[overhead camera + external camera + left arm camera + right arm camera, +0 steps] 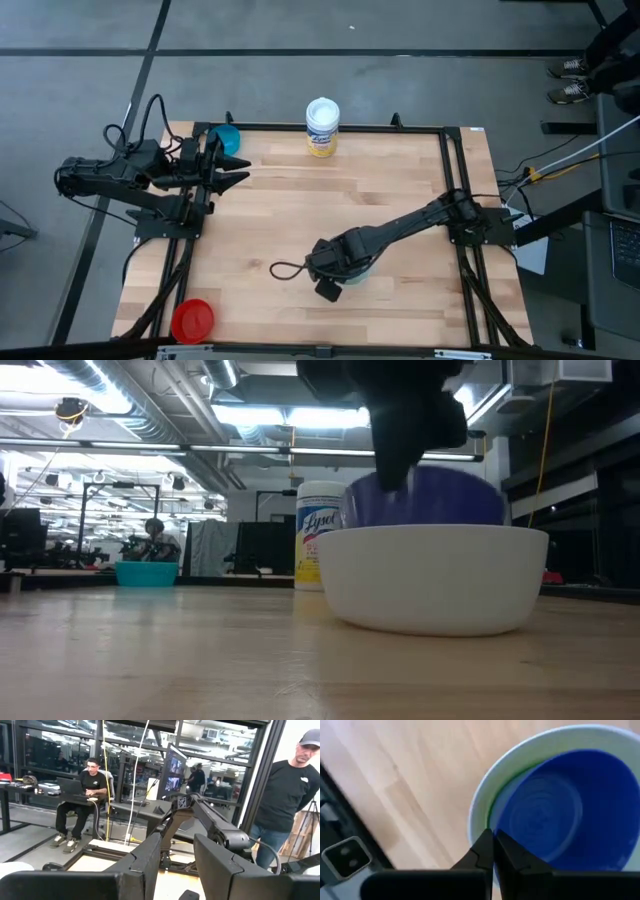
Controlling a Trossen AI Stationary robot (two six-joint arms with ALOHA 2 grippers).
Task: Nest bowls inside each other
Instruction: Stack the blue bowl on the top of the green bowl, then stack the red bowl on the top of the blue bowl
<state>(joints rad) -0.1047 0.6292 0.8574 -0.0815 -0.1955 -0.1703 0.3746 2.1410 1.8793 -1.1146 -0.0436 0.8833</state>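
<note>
Roughly halfway, I'd say: the dark blue bowl (560, 810) sits over a green one in the white bowl (435, 575) mid-desk, right gripper (493, 851) clenched on its rim, left gripper (232, 168) parked released, teal bowl (226, 137) and red bowl (192, 320) still loose.

Blue bowl (560, 810) tilted in white bowl (432, 578); teal (226, 138), red (192, 320) apart.

- Around my wooden table (300, 220), grey floor (300, 25) is spreading.
- Ceiling lights (270, 415) are glowing above ducts.
- A person (82, 795) is sitting at a desk by glass partitions (45, 750).
</note>
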